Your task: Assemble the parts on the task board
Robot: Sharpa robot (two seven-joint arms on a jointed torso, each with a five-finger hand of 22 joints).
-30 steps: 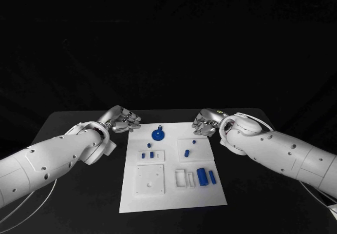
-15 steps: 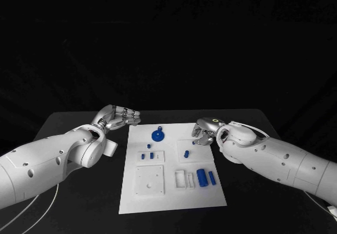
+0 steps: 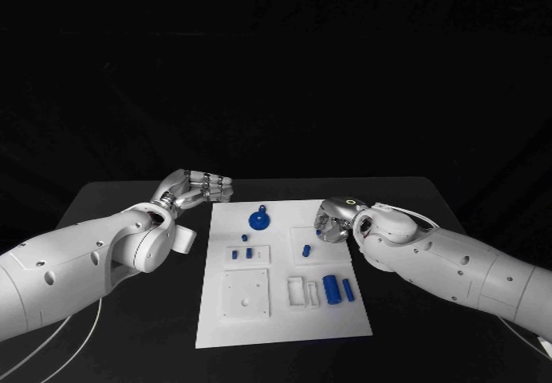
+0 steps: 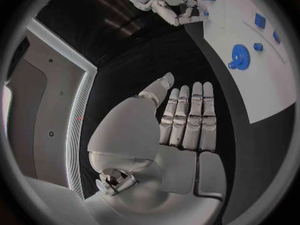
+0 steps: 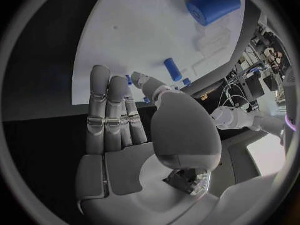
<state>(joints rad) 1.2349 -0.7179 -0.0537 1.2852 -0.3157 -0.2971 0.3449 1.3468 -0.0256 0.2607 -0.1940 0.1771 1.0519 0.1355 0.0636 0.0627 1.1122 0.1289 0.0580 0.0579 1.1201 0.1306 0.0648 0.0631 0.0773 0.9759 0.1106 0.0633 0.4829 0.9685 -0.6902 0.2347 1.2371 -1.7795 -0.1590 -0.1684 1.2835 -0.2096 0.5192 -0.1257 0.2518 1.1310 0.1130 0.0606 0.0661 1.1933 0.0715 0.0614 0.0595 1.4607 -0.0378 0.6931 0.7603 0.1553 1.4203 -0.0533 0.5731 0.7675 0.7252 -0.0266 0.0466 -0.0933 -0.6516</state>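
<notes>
Light falls from above onto the middle of the scene, so the white task board (image 3: 281,275) shows bright and even against a dim black worktop (image 3: 138,319) and a fully dark background. The arms' white shells catch soft highlights without harsh glare. Both wrist views are fisheye circles in dark frames, where the board's straight edges bend strongly.

You are looking down at a white rectangular board (image 3: 281,275) lying flat in the middle of the black table. Small blue parts sit on it: a round gear-like disc (image 3: 260,219) near the far edge, two short pegs (image 3: 242,254) side by side left of centre, and two cylinders (image 3: 337,289) at the near right, which seem to lie on their sides.
</notes>
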